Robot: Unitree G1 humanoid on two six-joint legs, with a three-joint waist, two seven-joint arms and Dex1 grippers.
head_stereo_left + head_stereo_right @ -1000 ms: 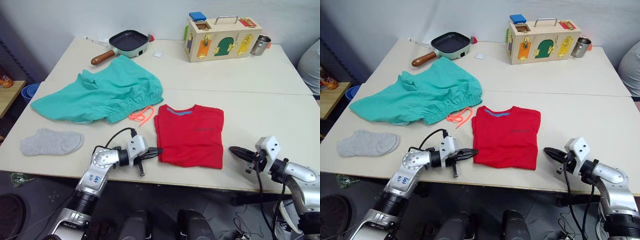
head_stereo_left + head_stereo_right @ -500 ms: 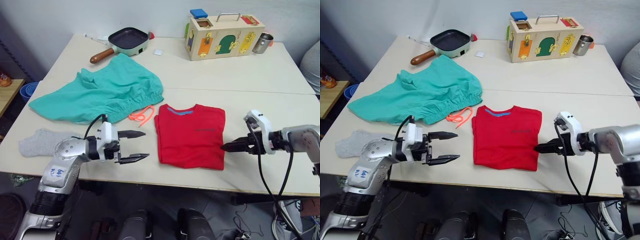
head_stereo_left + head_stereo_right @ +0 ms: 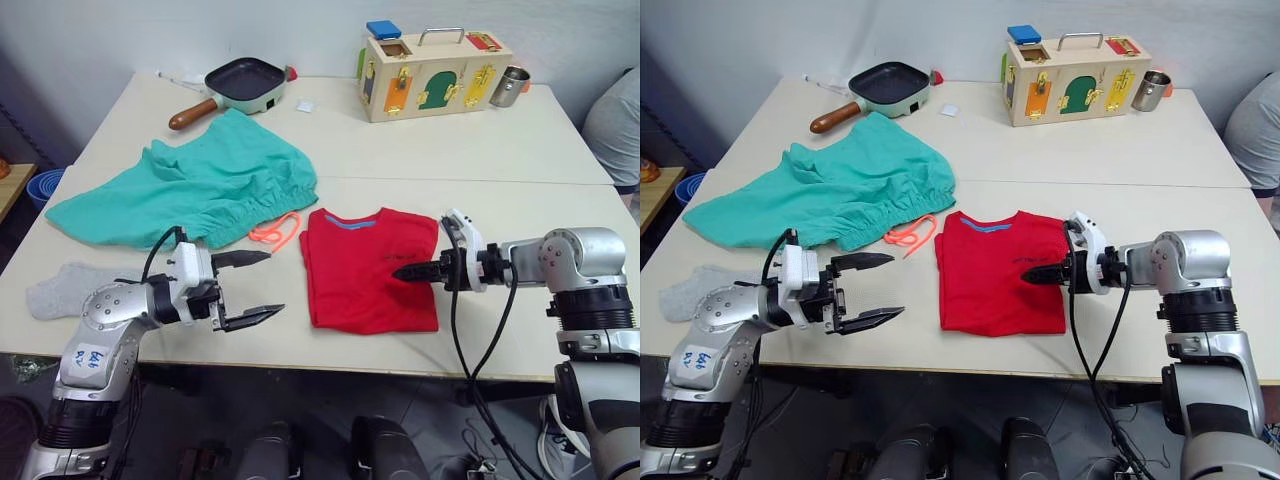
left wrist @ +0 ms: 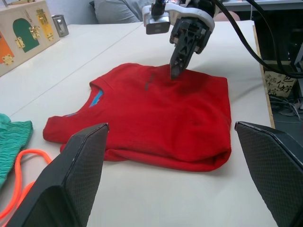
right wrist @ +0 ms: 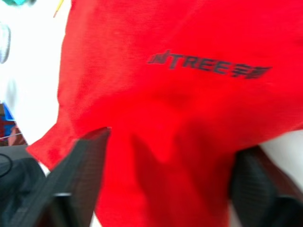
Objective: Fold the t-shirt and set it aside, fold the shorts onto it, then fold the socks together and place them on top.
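Pale beige tabletop (image 3: 520,160) against a plain wall carries the laundry: the red t-shirt (image 3: 365,270), already folded into a compact rectangle, lies near the front edge, with the teal shorts (image 3: 195,185) spread to its left and back toward the wall and a grey sock (image 3: 60,290) well apart from the t-shirt, past the left arm. A frying pan (image 3: 240,80) and a wooden latch box (image 3: 435,75) sit far behind the t-shirt, by the wall. The right pincer (image 3: 1032,273) hovers low over the t-shirt's printed chest, and its fingers are parted. The left pincer (image 3: 255,288) waits beside the t-shirt's other edge, fingers spread wide and holding nothing. The step in hand appears to be moving the folded t-shirt aside. Doing it well likely means gripping both side edges through all layers at once, lifting evenly so the fold does not sag open, and setting it down flat on bare tabletop clear of the shorts and their orange drawstring (image 3: 275,230).
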